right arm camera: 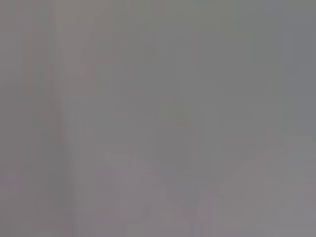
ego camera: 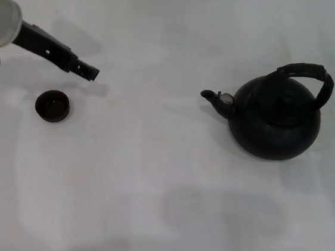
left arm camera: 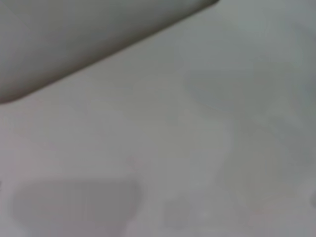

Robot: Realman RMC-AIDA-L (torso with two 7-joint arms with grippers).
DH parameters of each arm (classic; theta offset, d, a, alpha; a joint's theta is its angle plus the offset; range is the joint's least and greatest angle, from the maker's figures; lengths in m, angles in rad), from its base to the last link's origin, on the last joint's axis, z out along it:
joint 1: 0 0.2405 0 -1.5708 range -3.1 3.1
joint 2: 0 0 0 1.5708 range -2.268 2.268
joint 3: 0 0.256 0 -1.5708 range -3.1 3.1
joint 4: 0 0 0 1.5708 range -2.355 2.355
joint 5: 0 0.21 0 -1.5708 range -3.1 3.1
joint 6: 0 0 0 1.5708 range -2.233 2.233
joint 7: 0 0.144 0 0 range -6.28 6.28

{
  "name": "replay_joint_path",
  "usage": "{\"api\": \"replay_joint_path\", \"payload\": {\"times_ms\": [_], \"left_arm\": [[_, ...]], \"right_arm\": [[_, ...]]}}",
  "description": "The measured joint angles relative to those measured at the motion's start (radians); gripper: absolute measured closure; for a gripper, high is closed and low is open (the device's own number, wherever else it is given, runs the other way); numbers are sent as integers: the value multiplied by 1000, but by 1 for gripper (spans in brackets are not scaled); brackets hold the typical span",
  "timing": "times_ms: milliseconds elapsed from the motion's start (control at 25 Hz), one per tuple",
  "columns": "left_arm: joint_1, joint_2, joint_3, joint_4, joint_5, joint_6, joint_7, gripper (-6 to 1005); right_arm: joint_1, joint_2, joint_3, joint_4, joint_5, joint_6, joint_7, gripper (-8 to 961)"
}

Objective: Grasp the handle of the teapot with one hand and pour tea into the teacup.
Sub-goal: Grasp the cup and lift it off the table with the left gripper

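The matte black teapot [ego camera: 276, 120] stands upright on the right side of the white table [ego camera: 150, 177], its short spout [ego camera: 213, 99] pointing left. Its thick black arched handle [ego camera: 308, 73] spans the top, tilted toward the far right, with nothing touching it. The tiny dark teacup [ego camera: 52, 105] sits far to the left, upright. My left gripper [ego camera: 91, 72] hovers just behind and to the right of the teacup, reaching in from the upper left, and holds nothing. The right gripper is out of view. Neither wrist view shows any task object.
A wide stretch of bare white tabletop lies between the teacup and the teapot. The left wrist view shows only the pale table surface and a grey band [left arm camera: 74, 39] at one corner.
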State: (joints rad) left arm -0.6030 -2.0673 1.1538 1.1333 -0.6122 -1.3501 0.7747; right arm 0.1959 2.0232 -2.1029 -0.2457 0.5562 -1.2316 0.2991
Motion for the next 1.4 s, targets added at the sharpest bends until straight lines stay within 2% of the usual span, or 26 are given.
{"api": "replay_joint_path", "payload": {"times_ms": [360,720,1400], "left_arm": [[23,-1,18,-4,19,-22,-24,116],[27,-4,23,-19,85,-31,-49,118],[30,-2,37,-43,126,-38,-59,124]], "right_arm": [[0,0,0,8,1,0,0,79],[-4,0,0,11,1,0,5,80],[-1,0,0,11,1,0,6,81]]}}
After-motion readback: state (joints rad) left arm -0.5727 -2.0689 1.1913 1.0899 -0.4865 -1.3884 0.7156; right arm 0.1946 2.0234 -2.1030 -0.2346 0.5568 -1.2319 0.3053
